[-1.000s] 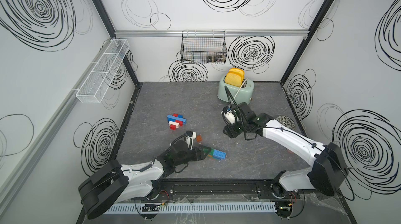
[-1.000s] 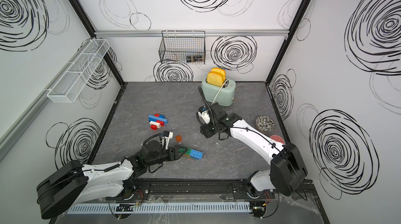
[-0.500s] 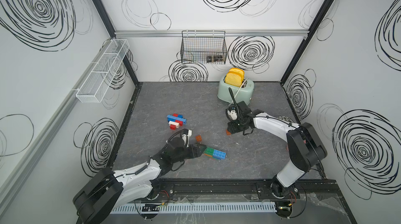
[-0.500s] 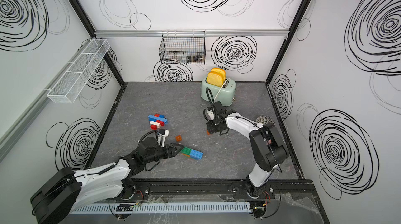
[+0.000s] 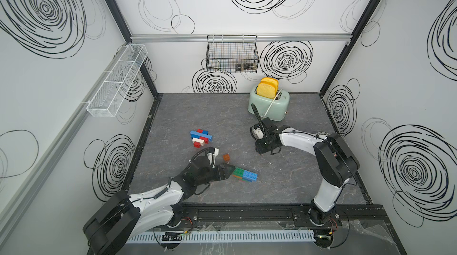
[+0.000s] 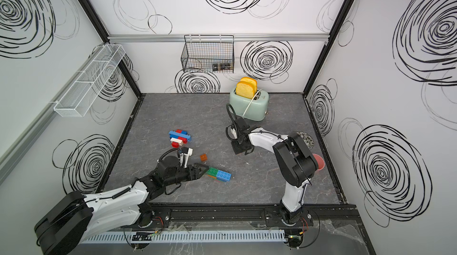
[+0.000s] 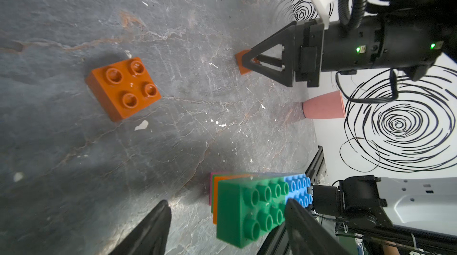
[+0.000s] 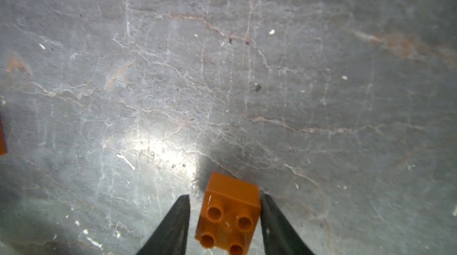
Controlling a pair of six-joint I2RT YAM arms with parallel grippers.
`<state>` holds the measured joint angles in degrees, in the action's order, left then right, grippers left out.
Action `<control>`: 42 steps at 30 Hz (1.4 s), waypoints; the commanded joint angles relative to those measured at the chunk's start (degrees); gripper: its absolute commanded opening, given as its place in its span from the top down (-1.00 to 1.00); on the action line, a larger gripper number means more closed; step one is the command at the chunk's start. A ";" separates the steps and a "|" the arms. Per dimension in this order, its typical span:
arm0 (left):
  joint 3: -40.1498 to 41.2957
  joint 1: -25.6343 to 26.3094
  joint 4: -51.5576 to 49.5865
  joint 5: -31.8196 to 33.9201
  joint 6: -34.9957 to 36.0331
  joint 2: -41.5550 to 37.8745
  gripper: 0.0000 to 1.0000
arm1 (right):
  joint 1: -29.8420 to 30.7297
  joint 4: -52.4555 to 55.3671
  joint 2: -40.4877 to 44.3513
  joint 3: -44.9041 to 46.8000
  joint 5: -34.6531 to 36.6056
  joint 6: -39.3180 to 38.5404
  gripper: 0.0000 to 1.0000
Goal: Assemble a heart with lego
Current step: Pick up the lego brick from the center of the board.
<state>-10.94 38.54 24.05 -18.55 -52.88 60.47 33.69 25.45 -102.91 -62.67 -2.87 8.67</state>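
Elbow now folding back from a second ago, I am holding the right fingers point(image 8: 173, 224) narrowly apart around a small orange brick point(image 8: 230, 216) on the table point(image 8: 222, 68), one touching it, left fingers point(image 7: 148, 231) gaping wide at the green brick point(image 7: 249, 211), blue brick point(image 7: 298, 187) adjoining.
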 commanded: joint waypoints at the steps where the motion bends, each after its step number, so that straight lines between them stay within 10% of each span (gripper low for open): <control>1: -1.01 -0.47 1.96 -0.53 0.79 0.40 -0.54 | 1.14 1.55 -0.66 -1.82 2.94 0.22 0.06; 42: -3.37 2.68 7.38 -3.01 0.79 7.44 -0.60 | 8.48 10.58 8.22 -4.63 2.79 -7.11 0.34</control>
<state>-12.40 40.88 27.55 -21.02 -52.01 67.07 40.18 32.36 -99.07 -64.99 1.96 4.29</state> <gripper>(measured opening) 0.800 0.343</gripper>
